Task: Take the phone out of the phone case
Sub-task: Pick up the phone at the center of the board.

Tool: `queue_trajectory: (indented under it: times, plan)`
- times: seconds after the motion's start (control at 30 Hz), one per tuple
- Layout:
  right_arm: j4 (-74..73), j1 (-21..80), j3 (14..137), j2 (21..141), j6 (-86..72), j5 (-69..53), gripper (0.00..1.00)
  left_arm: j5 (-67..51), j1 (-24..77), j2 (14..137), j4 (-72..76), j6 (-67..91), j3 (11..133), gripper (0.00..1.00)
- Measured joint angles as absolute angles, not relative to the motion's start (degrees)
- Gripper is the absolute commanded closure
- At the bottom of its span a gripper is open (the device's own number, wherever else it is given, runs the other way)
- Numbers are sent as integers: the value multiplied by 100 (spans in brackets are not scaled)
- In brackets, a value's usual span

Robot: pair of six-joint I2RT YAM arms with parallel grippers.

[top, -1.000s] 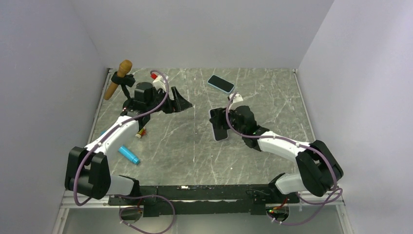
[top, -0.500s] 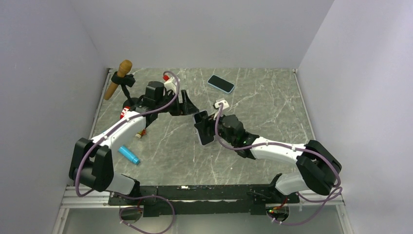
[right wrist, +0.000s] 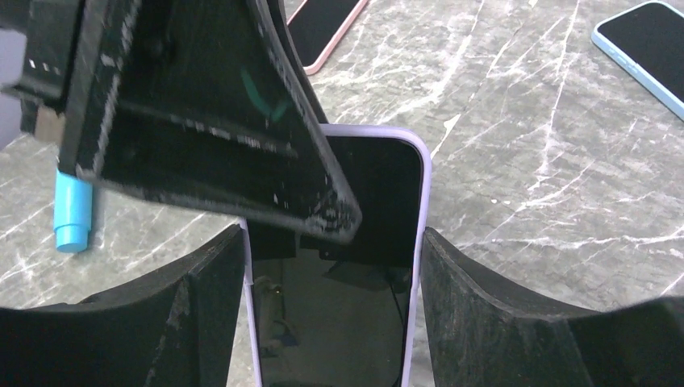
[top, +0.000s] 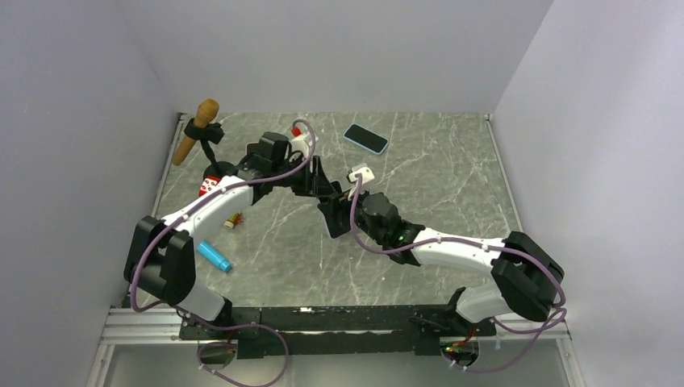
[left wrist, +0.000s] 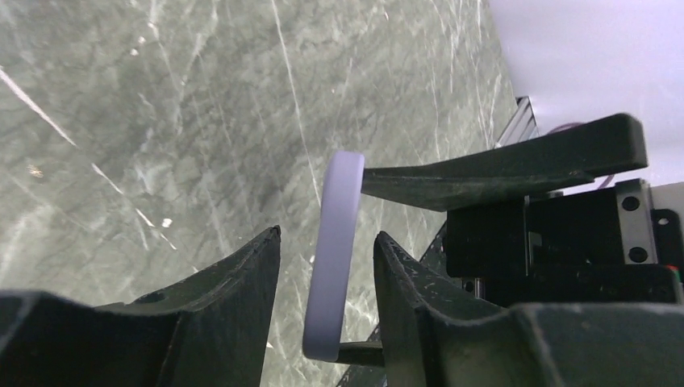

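Observation:
A phone in a lilac case (right wrist: pixel 355 266) stands upright, dark screen toward the right wrist camera. My right gripper (right wrist: pixel 332 235) is shut on its two long sides and holds it above the table, left of centre in the top view (top: pixel 332 218). My left gripper (left wrist: pixel 327 242) is open, and its fingers (left wrist: pixel 234 298) straddle the case's lilac edge (left wrist: pixel 332 258) with a gap on each side. One left finger (right wrist: pixel 202 121) crosses in front of the phone's upper part. In the top view the left gripper (top: pixel 323 190) meets the phone from the back left.
A blue-cased phone (top: pixel 366 139) lies at the back centre. A pink-cased phone (right wrist: pixel 323 32) lies behind the left gripper. A blue marker (top: pixel 214 256) lies at the near left. A wooden-handled tool (top: pixel 196 129) and a red item (top: pixel 211 185) are at the far left.
My right gripper has carried the cased phone leftward. My left arm has swung right to meet it, and its open fingers now sit around the phone's edge.

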State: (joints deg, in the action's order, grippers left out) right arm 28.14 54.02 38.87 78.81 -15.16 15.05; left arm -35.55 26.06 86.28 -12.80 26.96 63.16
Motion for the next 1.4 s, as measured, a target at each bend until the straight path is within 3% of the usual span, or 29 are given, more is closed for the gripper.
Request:
queue_trajectory:
  times: [0.1, 0.23, 0.33, 0.37, 0.47, 0.8, 0.93, 1.13, 1.23, 1.4]
  plan:
    - [2864, 5406, 3889, 7881, -1500, 1562, 100, -3651, 2709, 8680, -1372, 2617, 6324, 61]
    - [2790, 5411, 3964, 7867, -1448, 1586, 100, -3739, 2764, 8687, -1391, 2493, 6326, 97]
    - [2641, 5408, 4047, 7784, -1474, 1544, 40, -4016, 2705, 8672, -1286, 2379, 6322, 100]
    - [2563, 5408, 4066, 7741, -1474, 1551, 24, -4047, 2709, 8650, -1236, 2344, 6318, 100]
    - [2191, 5433, 4132, 7575, -1588, 1594, 2, -4086, 2755, 8556, -1133, 2316, 6235, 100]
    - [16, 5459, 4187, 6377, -2316, 2132, 0, -4316, 2792, 8005, -1007, 1787, 6165, 100]
    - [-489, 5273, 4049, 5706, -2088, 1765, 3, -4635, 2790, 7797, -904, 1559, 6165, 100]
    - [-416, 4211, 3155, 4593, -1579, -357, 20, -5317, 2790, 7708, -838, 1293, 6169, 100]
    - [-259, 3632, 2891, 4499, -1468, -1452, 23, -5666, 2790, 7708, -711, 1297, 6169, 100]
    - [141, 3520, 2823, 4665, -1302, -2965, 35, -6049, 2790, 7708, -486, 1343, 6169, 100]
